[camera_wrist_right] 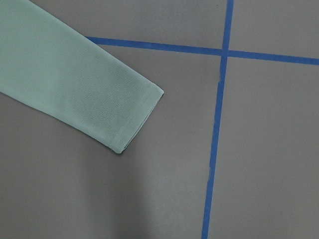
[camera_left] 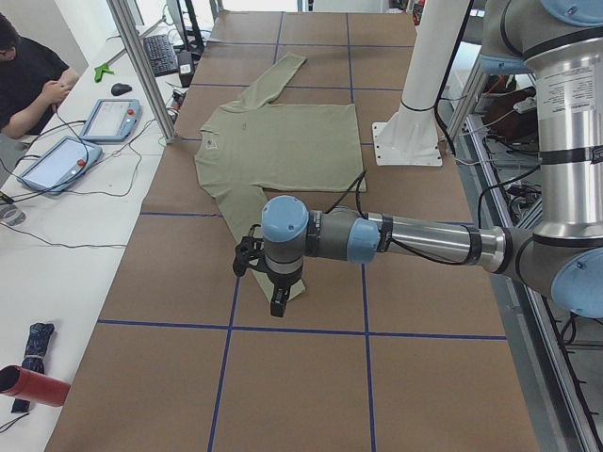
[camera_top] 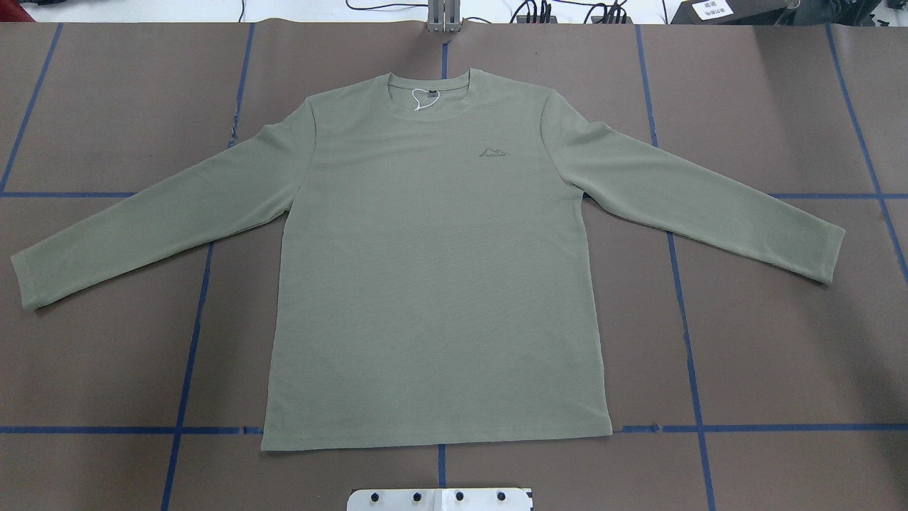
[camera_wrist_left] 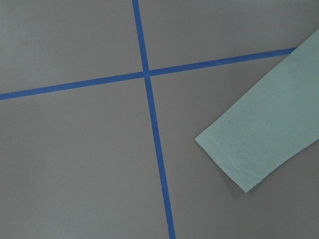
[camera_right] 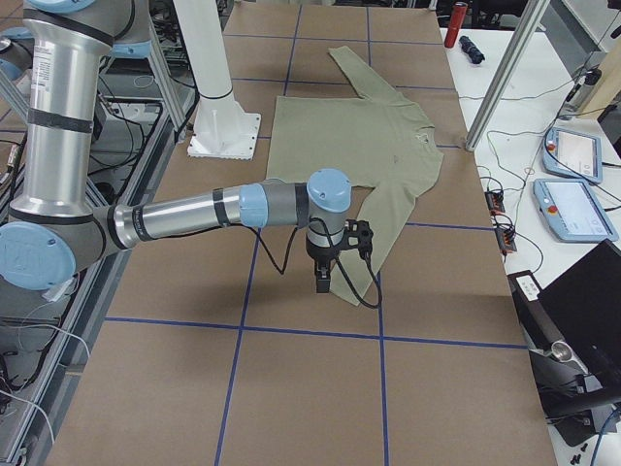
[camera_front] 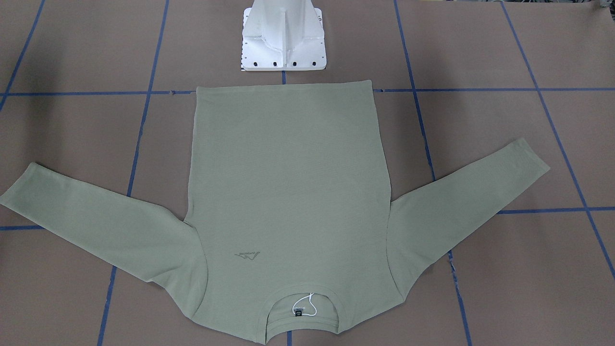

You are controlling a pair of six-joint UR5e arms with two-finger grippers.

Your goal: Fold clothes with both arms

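The sage-green long-sleeved shirt (camera_top: 433,284) lies flat and face up on the brown table, sleeves spread out to both sides, collar (camera_front: 302,300) away from the robot base. My left gripper (camera_left: 276,306) hangs above the end of the near sleeve in the exterior left view; its wrist camera looks down on that cuff (camera_wrist_left: 249,149). My right gripper (camera_right: 321,282) hovers over the other sleeve's end, whose cuff (camera_wrist_right: 129,119) shows in the right wrist view. I cannot tell whether either gripper is open or shut. Neither arm appears in the overhead or front views.
The white pedestal base (camera_front: 284,43) stands just behind the shirt's hem. Blue tape lines (camera_top: 684,298) grid the table. A person (camera_left: 28,75) sits at a side bench with teach pendants (camera_left: 108,118). The same pendants (camera_right: 572,180) show in the right view.
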